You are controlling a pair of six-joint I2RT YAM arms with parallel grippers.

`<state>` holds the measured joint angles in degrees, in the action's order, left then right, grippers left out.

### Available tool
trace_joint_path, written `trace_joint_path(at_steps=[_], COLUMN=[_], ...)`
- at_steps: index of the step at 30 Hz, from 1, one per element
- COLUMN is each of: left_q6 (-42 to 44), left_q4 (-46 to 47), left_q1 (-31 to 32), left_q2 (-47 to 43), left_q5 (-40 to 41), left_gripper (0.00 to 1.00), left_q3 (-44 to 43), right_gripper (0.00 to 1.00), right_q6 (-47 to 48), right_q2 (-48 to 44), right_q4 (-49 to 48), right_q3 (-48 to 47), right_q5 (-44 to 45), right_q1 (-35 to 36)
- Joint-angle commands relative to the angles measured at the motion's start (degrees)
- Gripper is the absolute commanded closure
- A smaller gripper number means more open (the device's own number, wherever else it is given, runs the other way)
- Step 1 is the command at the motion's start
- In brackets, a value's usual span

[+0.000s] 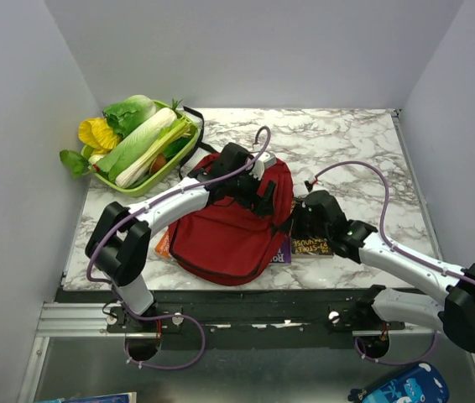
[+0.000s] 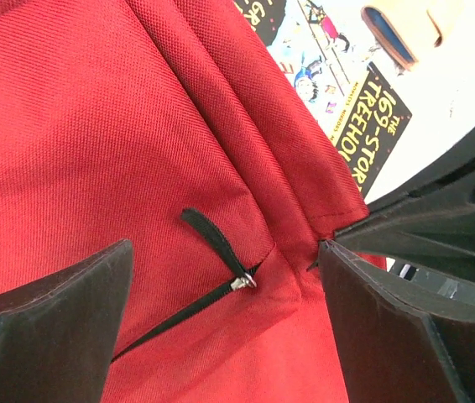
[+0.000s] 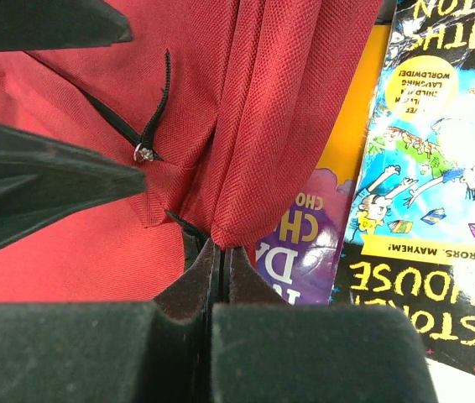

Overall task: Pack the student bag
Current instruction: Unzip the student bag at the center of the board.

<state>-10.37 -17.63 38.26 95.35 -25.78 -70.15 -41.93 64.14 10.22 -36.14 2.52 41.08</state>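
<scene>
Right claw (image 3: pixel 221 267) is clenched on a thin fold of the large dark-red fabric backpack (image 1: pixel 229 239), at the bag's 3 o'clock edge. Left claw (image 2: pixel 225 252) is released, with one finger on either side of the black zipper pull tab (image 2: pixel 211 237), which lies flat on the cloth. The backpack rests near the centre of the white marble-patterned table (image 1: pixel 347 138), toward 6 o'clock. A purple-and-yellow paperback book (image 3: pixel 305 235) and a black-and-blue illustrated book (image 3: pixel 426 168) lie at that 3 o'clock edge, the purple one partly under it.

Probable faults:
- The tab lies flat, so the left claw may close on cloth instead of the tab.
- The right claw's hold is shallow, so zipper tension could pull the fold free and shift the bag.
- A shifting bag could drag the books with it.
</scene>
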Motion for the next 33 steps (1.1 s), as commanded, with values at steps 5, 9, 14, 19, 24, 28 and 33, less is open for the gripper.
trace_joint_path(at_steps=[5,9,14,19,24,28,33], left_q6=[1.0,1.3,1.6,1.5,1.4,1.9,3.6], left_q4=[0.0,-0.4,-0.1,0.0,0.2,0.0,-1.3], left_q1=[2.3,2.4,2.4,2.4,2.7,2.7,2.7], left_q2=[2.9,2.9,2.6,2.9,3.0,3.2,2.5], left_q5=[5.1,6.5,7.4,7.5,5.6,4.4,5.3], left_gripper=[0.15,0.23,0.41,0.48,0.58,0.71,1.00], left_q3=[-1.4,-1.1,-1.0,-0.6,-0.5,-1.0,-1.5], right_gripper=[0.99,0.99,0.99,0.99,0.99,0.99,0.99], right_q6=[1.2,1.4,1.3,1.2,1.2,1.2,1.2], right_q2=[-2.5,-2.4,-2.1,-2.6,-2.9,-2.7,-2.8], right_q4=[0.3,0.2,0.2,0.2,0.1,-0.1,0.0], right_q3=[0.3,0.0,-0.2,0.5,0.7,0.7,1.5], right_q5=[2.5,2.6,2.6,2.9,3.1,3.5,4.2], right_q1=[0.9,1.0,1.3,1.5,1.5,1.5,1.5])
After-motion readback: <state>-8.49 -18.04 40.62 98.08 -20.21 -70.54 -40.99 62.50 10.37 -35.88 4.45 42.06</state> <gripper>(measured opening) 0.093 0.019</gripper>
